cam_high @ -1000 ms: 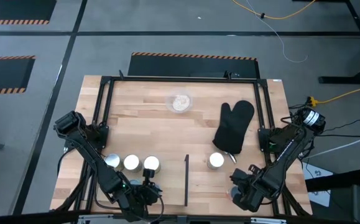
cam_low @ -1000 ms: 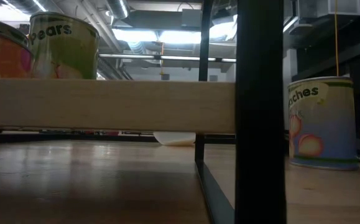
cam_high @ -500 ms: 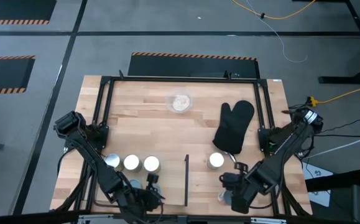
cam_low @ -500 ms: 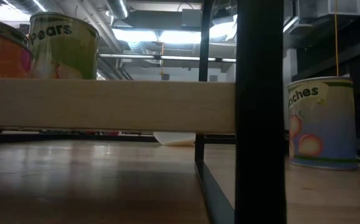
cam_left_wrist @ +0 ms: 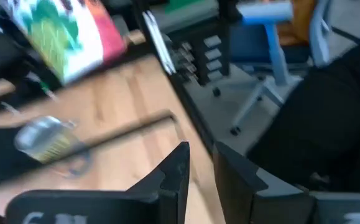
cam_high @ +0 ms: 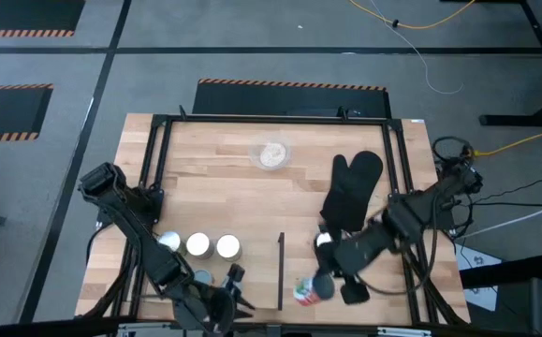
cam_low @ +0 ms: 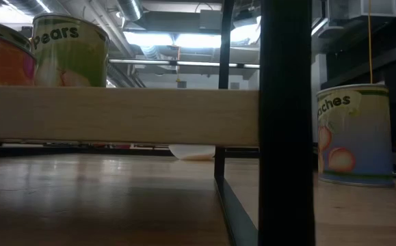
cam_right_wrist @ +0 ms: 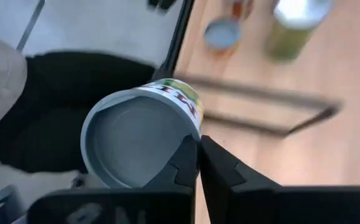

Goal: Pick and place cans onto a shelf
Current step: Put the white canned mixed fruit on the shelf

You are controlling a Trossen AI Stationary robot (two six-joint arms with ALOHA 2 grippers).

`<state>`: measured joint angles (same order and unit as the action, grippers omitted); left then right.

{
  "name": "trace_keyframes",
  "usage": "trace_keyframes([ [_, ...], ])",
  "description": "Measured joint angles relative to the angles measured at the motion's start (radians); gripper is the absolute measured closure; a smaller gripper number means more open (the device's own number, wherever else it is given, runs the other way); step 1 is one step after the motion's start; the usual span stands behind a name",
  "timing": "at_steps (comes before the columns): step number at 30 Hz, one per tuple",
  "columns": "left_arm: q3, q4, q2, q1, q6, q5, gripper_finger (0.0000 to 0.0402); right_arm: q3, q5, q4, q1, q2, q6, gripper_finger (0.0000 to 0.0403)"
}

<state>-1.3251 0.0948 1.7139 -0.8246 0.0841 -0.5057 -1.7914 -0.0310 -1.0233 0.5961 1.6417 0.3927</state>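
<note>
My right gripper (cam_high: 319,284) is over the table's front middle, shut on a can with a red and green label (cam_high: 306,293), right of the thin black strip (cam_high: 281,271). Three cans (cam_high: 197,245) stand in a row on the shelf (cam_low: 115,116) at the left. One more can (cam_high: 324,241) stands on the table beside the mitt, partly under my right arm. My left gripper (cam_high: 233,281) waits at the front left, its fingers (cam_left_wrist: 180,165) nearly together with nothing between them. My right gripper pinches the can by the rim of one end (cam_right_wrist: 191,138) between its two fingertips. The fingers slant down from the table's right side. The can hangs tilted, clear of the table, its grey end (cam_right_wrist: 136,143) turned toward the wrist.
A black oven mitt (cam_high: 352,190) lies right of centre, and a clear bowl of grains (cam_high: 271,153) sits at the far middle. A black frame (cam_high: 158,159) runs round the table, and one of the shelf's posts (cam_low: 286,123) stands close in the low view.
My right gripper has risen from the front right corner and swung toward the table's middle, rolling as it went. The can has come up with it, lifted clear and tipped onto its side. My left gripper has lifted a little and tipped upward.
</note>
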Motion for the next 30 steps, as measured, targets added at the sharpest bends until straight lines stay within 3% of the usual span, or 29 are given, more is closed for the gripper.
trace_keyframes([
  [6,0.0,-0.005,-0.11,0.054,-0.112,-0.029,0.0337,-0.083,0.02,-0.025,-0.15,-0.002,-0.227,0.0389],
  [14,0.0,-0.005,-0.27,0.218,-0.225,-0.015,0.0337,-0.087,0.152,-0.027,-0.421,0.009,-0.501,0.0389],
  [19,0.0,0.003,-0.317,0.382,-0.227,0.144,0.0337,-0.087,0.288,-0.021,-0.587,0.042,-0.663,0.0389],
  [24,0.0,0.058,-0.321,0.503,-0.227,0.291,0.0337,-0.087,0.303,-0.022,-0.718,0.116,-0.718,0.0389],
  [30,0.0,0.236,-0.313,0.564,-0.201,0.34,0.0337,-0.087,0.323,-0.021,-0.795,0.241,-0.77,0.0389],
])
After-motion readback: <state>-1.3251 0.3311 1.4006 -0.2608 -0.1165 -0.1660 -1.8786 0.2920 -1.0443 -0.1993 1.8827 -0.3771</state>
